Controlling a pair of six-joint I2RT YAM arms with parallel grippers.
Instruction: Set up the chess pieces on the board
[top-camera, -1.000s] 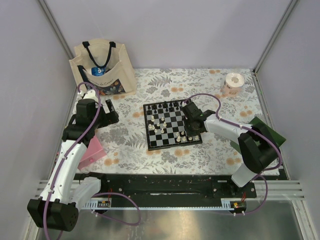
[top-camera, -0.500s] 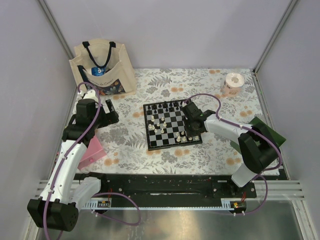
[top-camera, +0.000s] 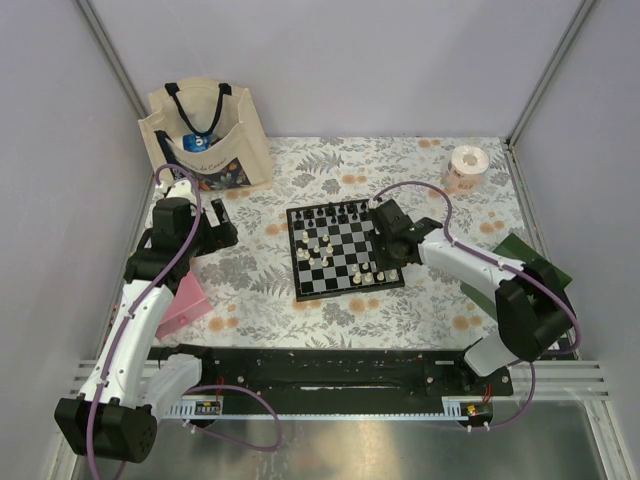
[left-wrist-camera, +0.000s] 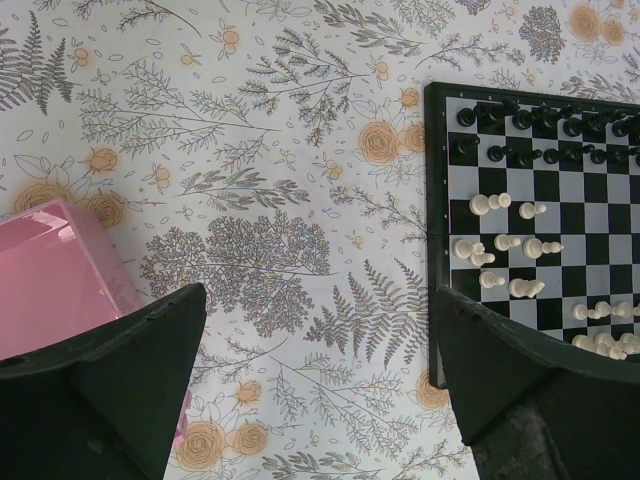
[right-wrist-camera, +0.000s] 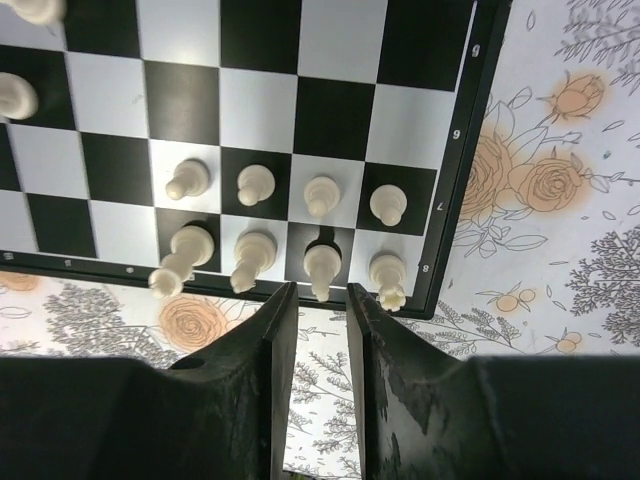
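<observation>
The right end effector (right-wrist-camera: 320, 294) hung slightly parted and empty at the near edge of the board (right-wrist-camera: 448, 180); the left end effector (left-wrist-camera: 318, 303) gaped wide, left of it.

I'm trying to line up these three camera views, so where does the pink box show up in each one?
Top external: the pink box lies on the tablecloth at the left, well left of the board.
Left wrist: it sits at the left edge; the board is at the right.
Right wrist: not in it.
Shared landmark: the board, seen in all three views.
</observation>
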